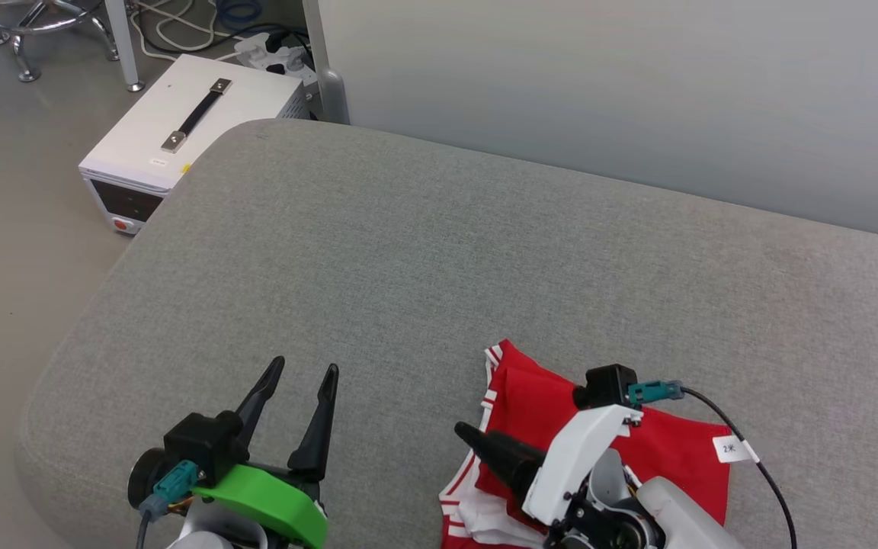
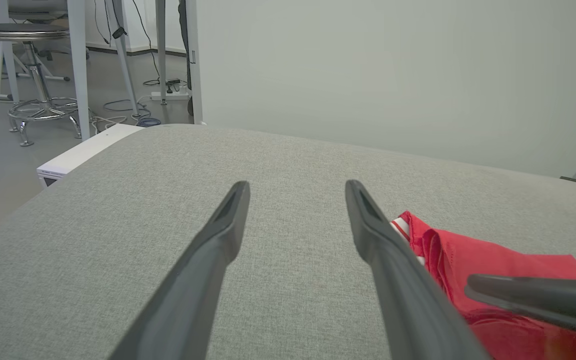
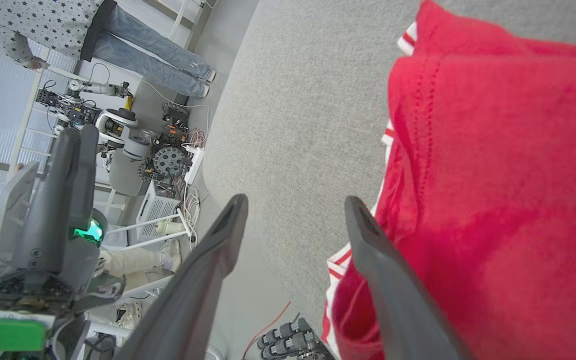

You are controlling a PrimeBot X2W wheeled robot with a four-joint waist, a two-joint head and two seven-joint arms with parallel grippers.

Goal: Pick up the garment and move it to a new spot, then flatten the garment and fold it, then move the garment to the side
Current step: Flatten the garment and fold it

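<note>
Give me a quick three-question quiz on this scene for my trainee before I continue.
1. True or false: the left claw is gripping the garment.
2. The garment lies on: A) the grey cushion; B) a wooden shelf; C) a metal tray.
3. Fill in: the right claw is ____ (open or shut).
Key: 1 false, it hovers open over bare cushion; 2 A; 3 open.

I see a grey fabric-covered bench (image 1: 439, 252) before a pale wall (image 1: 599, 84), a white box (image 1: 134, 149) on the grey floor (image 1: 12, 244), cables (image 1: 172, 30) and a stool (image 2: 28, 70) beyond
</note>
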